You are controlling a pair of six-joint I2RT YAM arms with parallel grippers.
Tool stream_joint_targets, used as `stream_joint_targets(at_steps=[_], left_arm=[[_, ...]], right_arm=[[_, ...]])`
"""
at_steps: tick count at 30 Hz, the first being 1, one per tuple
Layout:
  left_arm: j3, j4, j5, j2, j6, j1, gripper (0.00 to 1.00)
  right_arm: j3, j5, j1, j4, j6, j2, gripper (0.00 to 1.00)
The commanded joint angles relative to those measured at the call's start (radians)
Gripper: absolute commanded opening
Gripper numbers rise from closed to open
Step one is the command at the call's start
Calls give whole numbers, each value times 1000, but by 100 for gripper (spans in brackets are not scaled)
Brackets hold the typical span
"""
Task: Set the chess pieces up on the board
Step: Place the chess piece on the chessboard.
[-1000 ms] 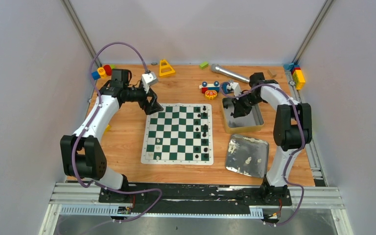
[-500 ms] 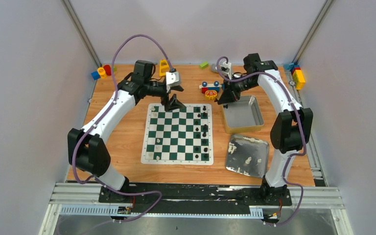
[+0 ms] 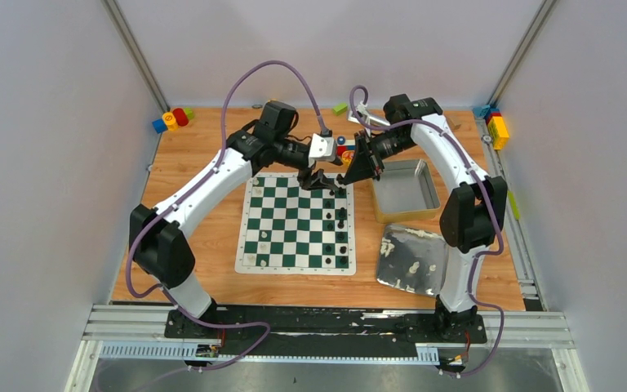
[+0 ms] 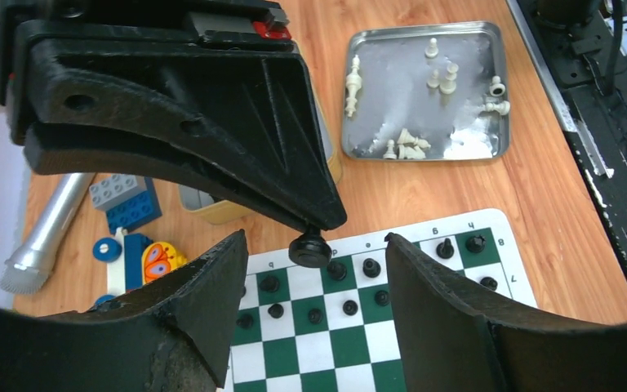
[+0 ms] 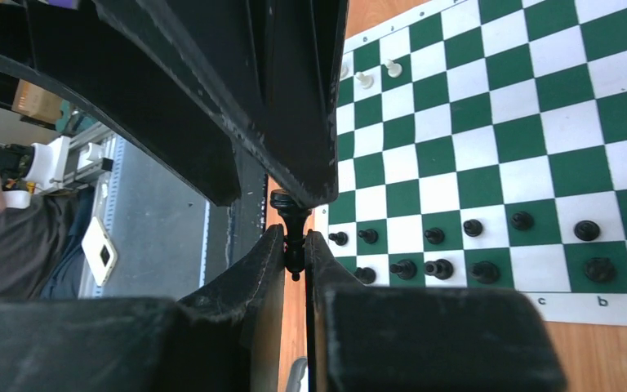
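The green-and-white board (image 3: 242,265) lies mid-table. Over its far right corner my two grippers meet. My right gripper (image 3: 348,176) (image 5: 294,238) is shut on a black chess piece (image 5: 292,214), which it pinches by the upper stem. In the left wrist view the piece's round base (image 4: 310,250) hangs just past the right fingertips. My left gripper (image 3: 327,180) (image 4: 314,242) stands open, one finger on each side of that piece, not touching it. Several black pieces (image 3: 341,219) stand along the board's right columns. A few white pieces (image 3: 262,238) stand at its left.
A flat silver tin lid (image 3: 400,279) (image 4: 498,90) at the right front holds several white pieces. A yellow-sided tin (image 3: 412,214) sits right of the board. Toy blocks (image 4: 126,201), a microphone (image 4: 45,237) and coloured blocks (image 3: 171,119) lie along the back edge.
Both arms swung inward and met over the board's far right corner. The right gripper came up from the yellow-sided tin with the black piece. The left jaws have narrowed.
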Motion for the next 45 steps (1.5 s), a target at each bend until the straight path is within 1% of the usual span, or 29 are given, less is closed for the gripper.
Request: stream_joint_targets(at_steps=[1,10,12,18,25,29,30,31,32,34,35,36,37,40,41,42,43,44,45], left_arm=[[36,-38,15,4,55,-13,69],[43,-33,-12,22,67,-27,61],[44,-25,-11,25,62,-27,57],[45,5,-8,30,27,-31,51],[47,20,-4,30,7,-33,48],[48,20,-1,31,4,-34,44],[49,20,0,31,4,-35,41],[47,18,6,31,-1,-35,31],[44,17,6,31,-4,-35,27],[35,19,4,25,-16,-36,12],[25,27,-3,18,-34,-34,8],[20,36,-10,14,-48,-35,2],[7,56,-36,5,-83,-35,0],[-19,112,-104,-13,-168,-26,0],[-39,163,-133,-23,-238,-22,0],[-51,191,-144,-29,-276,-10,0],[-77,260,-163,-39,-365,-2,0],[-89,290,-169,-43,-413,12,0],[-115,354,-178,-51,-496,20,0]], right_arm=[[31,-91,7,-36,-37,2,1],[25,-97,9,-43,-39,2,1],[22,-95,8,-43,-39,2,1],[24,-96,8,-43,-39,8,1],[30,-92,9,-43,-34,17,1],[31,-89,10,-43,-30,20,1],[32,-89,8,-43,-28,23,1],[39,-88,9,-42,-17,26,1],[44,-86,9,-42,-11,27,1],[56,-77,9,-33,12,29,2],[63,-71,9,-25,32,30,3],[69,-66,8,-15,52,32,6],[77,-61,5,-7,70,31,8],[86,-55,-10,42,149,13,21],[83,-54,-21,77,189,1,27],[76,-51,-29,122,231,-13,32],[63,-48,-40,165,273,-28,37],[50,-46,-48,211,318,-45,41],[36,-36,-53,271,357,-61,46]])
